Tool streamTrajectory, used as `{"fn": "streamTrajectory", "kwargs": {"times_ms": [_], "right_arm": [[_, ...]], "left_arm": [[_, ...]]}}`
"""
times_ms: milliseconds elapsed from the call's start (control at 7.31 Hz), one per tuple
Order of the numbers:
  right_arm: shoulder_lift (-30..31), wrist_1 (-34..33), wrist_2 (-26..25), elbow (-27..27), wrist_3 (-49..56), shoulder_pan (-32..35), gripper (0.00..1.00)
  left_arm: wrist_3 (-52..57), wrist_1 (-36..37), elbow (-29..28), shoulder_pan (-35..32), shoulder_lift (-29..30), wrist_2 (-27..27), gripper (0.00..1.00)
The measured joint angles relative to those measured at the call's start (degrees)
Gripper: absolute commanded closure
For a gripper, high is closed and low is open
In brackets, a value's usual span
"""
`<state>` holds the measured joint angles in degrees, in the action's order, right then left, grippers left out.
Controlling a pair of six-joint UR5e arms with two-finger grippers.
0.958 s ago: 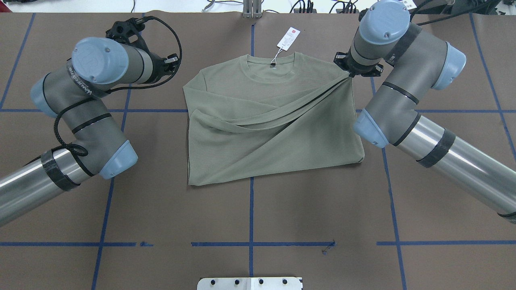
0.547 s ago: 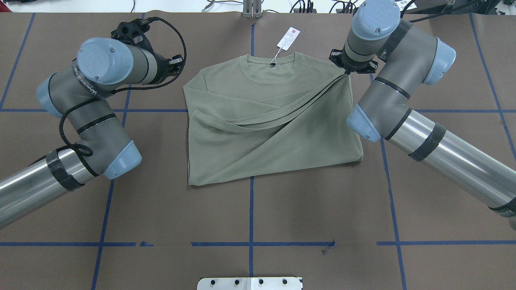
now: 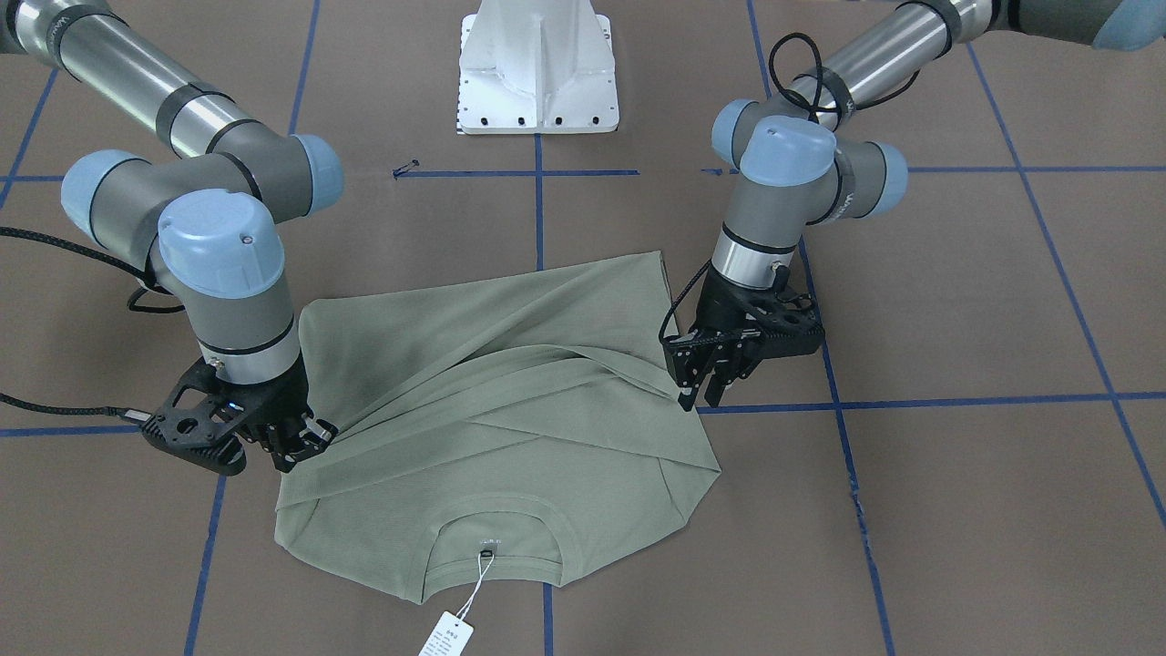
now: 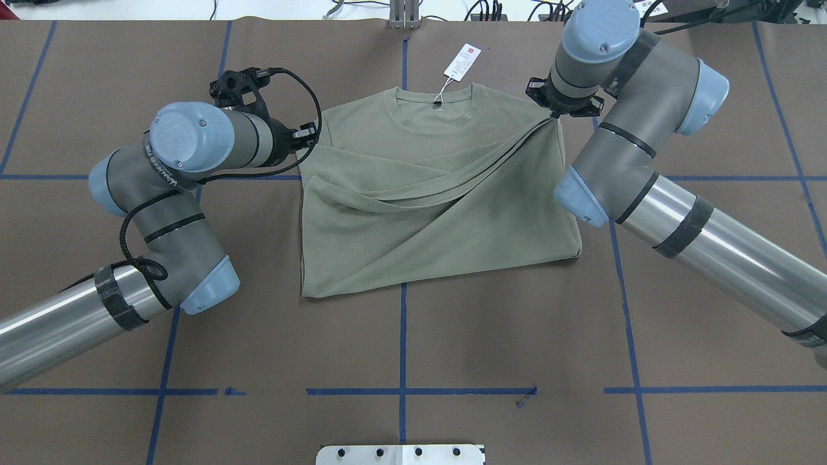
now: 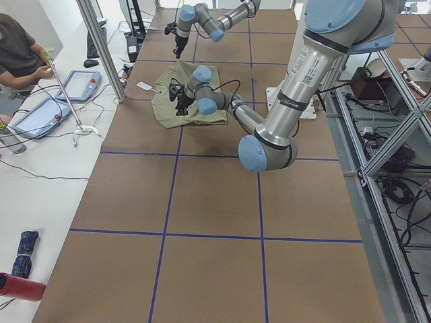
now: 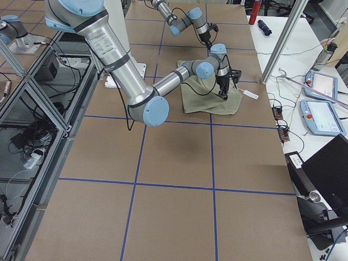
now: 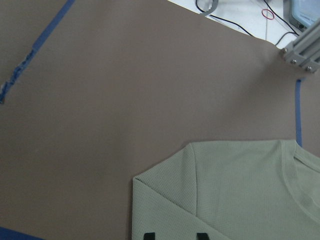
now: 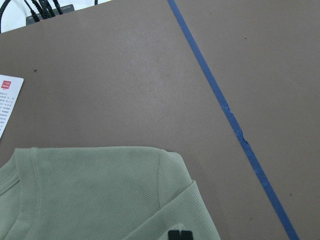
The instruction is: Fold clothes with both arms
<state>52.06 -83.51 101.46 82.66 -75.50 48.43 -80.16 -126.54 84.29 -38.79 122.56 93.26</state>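
Note:
The sage-green shirt (image 4: pixel 426 200) lies in the middle of the table, collar toward the far edge, with its white hang tag (image 4: pixel 462 61) beyond the collar. A sleeve is pulled across the front in taut diagonal folds. My right gripper (image 4: pixel 557 115) is shut on the fabric at the shirt's right shoulder; it also shows in the front view (image 3: pixel 305 446) and the right wrist view (image 8: pixel 180 235). My left gripper (image 4: pixel 311 137) is open, its jaws apart just over the shirt's left shoulder corner, as seen in the front view (image 3: pixel 700 399) and the left wrist view (image 7: pixel 175 236).
The white pedestal base (image 3: pixel 537 68) stands at the near table edge. Blue tape lines (image 4: pixel 402 336) grid the brown table. A metal post (image 4: pixel 404 13) and cables lie at the far edge. An operator (image 5: pixel 20 54) sits beyond the far edge with tablets.
My left arm has swung right, bringing its open gripper to the shirt's left shoulder. My right gripper has shifted slightly left, still holding the fabric.

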Motion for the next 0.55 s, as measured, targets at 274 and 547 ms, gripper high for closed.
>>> {"fn": "streamTrajectory", "kwargs": {"times_ms": [274,547], "right_arm": [[0.03,0.01,0.19,0.04,0.00,0.06,1.00],[-0.01,0.01,0.28,0.18,-0.05,0.08,1.00]], "left_arm": [[1.52,-7.03,-4.54,0.97,-0.10,-0.05,0.56],[1.81,-8.58,-6.00,2.07,-0.11,-0.01,0.56]]}}
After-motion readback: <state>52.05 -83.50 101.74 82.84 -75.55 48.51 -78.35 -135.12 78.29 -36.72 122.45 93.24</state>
